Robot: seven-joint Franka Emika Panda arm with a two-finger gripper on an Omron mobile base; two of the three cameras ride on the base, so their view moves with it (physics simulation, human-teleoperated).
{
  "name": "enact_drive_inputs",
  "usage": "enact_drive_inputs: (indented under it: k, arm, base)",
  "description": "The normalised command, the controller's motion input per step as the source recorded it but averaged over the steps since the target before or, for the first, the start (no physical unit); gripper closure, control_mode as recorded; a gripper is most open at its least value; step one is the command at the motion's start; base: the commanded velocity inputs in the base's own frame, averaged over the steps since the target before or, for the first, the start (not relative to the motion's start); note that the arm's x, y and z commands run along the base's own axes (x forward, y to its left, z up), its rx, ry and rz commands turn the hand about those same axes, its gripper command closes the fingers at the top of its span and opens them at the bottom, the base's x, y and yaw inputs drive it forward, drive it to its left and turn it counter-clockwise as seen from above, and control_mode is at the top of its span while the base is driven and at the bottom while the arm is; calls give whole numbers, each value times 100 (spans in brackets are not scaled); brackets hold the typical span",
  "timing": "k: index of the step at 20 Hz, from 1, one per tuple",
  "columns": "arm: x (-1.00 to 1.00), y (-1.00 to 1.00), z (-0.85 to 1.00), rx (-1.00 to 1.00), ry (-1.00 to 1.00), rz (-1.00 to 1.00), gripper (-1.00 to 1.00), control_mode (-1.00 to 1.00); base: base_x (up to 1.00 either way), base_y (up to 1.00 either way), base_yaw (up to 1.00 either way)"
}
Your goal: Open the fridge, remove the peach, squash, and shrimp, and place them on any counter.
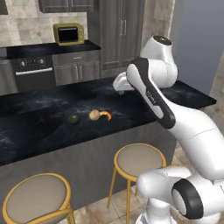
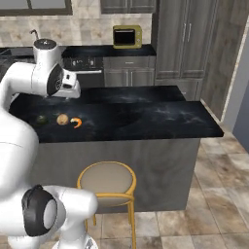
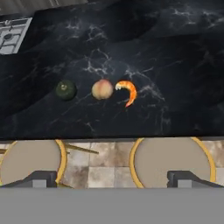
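On the black marble counter three things lie in a row near its stool-side edge. They are the dark green squash, the tan peach and the orange shrimp. The peach and shrimp almost touch. My gripper hovers above the counter, apart from all three, open and holding nothing. The fridge is out of view.
Two yellow-framed stools stand against the counter's near side. A yellow microwave sits on the back counter by an oven. Tall dark cupboards rise behind.
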Motion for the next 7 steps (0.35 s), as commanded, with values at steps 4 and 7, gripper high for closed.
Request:
enact_drive_inputs:
  k: [4, 7]
  arm:
    - [-98, -52, 17, -1, -34, -21, -100, -100]
    - [-100, -49, 0, -2, -57, -21, -100, -100]
  base:
    - [0, 0, 0]
    - [0, 0, 0]
